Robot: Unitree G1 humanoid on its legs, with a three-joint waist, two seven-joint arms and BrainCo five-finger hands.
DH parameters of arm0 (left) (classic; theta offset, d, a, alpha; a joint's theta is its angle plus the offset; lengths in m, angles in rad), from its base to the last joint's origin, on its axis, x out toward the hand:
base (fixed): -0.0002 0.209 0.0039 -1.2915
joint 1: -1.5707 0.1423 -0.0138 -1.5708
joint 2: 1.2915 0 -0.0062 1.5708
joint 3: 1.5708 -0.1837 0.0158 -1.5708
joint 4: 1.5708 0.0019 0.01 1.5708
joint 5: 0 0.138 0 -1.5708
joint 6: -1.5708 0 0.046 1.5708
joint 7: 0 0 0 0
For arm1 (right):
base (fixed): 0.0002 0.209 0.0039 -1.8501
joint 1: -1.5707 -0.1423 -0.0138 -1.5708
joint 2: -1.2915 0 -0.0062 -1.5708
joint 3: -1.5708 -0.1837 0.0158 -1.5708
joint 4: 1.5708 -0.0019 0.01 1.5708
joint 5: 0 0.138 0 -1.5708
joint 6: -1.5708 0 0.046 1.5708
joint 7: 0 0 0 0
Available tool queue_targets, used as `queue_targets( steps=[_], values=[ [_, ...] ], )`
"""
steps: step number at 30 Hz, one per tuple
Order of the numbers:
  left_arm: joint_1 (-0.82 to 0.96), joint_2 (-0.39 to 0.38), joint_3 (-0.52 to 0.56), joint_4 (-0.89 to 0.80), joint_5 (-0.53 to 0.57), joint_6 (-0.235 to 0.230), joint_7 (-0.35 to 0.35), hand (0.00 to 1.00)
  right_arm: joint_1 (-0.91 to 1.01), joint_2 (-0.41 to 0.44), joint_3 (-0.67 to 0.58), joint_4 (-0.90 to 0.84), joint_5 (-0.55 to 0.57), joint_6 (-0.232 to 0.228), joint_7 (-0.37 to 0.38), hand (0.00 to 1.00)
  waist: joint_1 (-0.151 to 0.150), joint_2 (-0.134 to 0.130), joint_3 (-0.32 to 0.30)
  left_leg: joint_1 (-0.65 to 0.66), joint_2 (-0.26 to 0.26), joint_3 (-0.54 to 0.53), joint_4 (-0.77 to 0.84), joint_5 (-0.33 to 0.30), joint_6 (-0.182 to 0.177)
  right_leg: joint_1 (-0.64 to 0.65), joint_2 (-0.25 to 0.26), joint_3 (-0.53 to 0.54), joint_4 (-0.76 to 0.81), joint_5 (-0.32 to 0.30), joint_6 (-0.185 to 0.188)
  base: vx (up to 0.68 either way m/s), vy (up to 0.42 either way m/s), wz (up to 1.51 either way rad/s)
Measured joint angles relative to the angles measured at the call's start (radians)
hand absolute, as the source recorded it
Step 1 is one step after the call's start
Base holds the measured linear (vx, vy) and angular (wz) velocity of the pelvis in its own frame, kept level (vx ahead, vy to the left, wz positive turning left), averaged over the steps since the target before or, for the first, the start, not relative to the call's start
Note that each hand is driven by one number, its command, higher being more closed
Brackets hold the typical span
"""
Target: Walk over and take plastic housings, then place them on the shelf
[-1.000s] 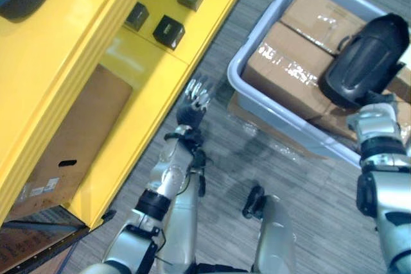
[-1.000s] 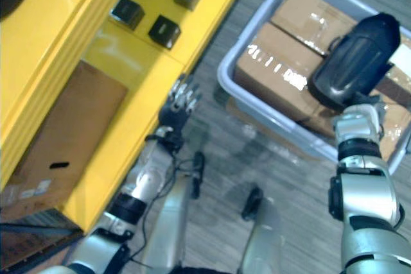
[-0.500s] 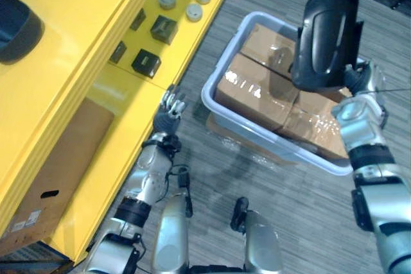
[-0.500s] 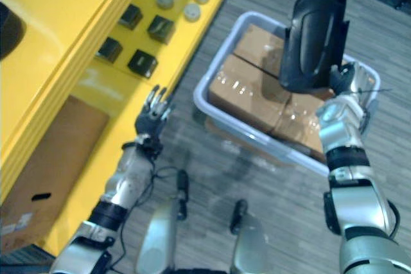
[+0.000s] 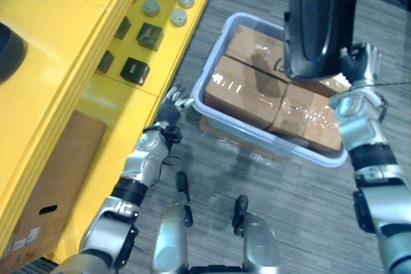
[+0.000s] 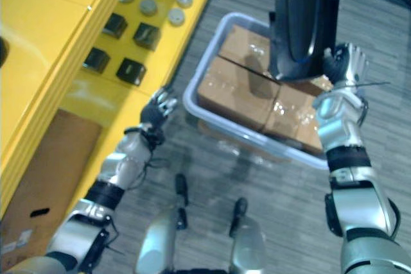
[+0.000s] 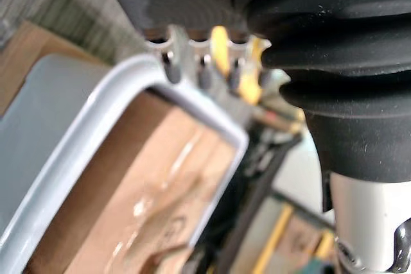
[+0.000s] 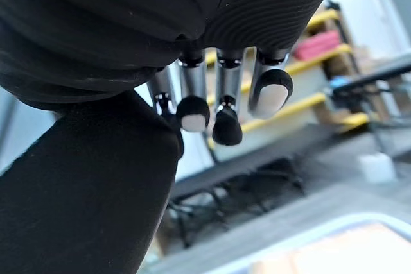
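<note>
Black plastic housing (image 5: 316, 24) is held upright above the grey tub (image 5: 204, 72), clasped at its lower end by the curled fingers of the right hand (image 5: 361, 68). Tub is packed with taped cardboard boxes (image 5: 250, 91). Left hand (image 5: 172, 108) is held relaxed and empty beside the tub's corner.

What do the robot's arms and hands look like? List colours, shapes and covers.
Both arms are silver-grey, built of rounded segments with black bands at the joints. The left arm ends in the left hand, the right arm in the right hand; each hand has a dark ribbed cover over wrist and back, and slim silver fingers with dark rounded tips.
</note>
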Motion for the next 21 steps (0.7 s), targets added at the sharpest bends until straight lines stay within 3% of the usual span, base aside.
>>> queue_targets(
  steps=[6,16,21],
  values=[
    [-0.036,0.013,-0.06,0.012,0.001,0.047,-0.031,0.0,0.04,-0.001,0.001,-0.064,-0.016,-0.068,-0.034,1.0,-0.015,0.0,0.0,0.049,-0.011,0.0,-0.057,0.023,-0.002,0.031,0.0,0.001,-0.018,0.001,0.001,0.02,0.003,0.0],
    [-0.078,0.002,-0.152,0.015,-0.009,0.046,-0.038,0.0,0.123,0.027,0.034,-0.165,-0.065,-0.148,-0.043,1.0,-0.026,0.001,0.0,0.104,-0.024,0.002,-0.106,0.039,-0.001,0.07,-0.007,0.002,-0.035,0.005,0.007,0.0,0.0,0.0],
    [-0.081,-0.03,-0.196,0.014,-0.009,0.041,-0.02,0.0,0.16,0.085,0.094,-0.198,-0.074,-0.183,-0.043,1.0,-0.027,0.002,-0.001,0.11,-0.029,0.0,-0.119,0.046,0.0,0.08,-0.008,0.0,-0.051,0.011,0.014,0.0,0.001,0.01]
  ],
)
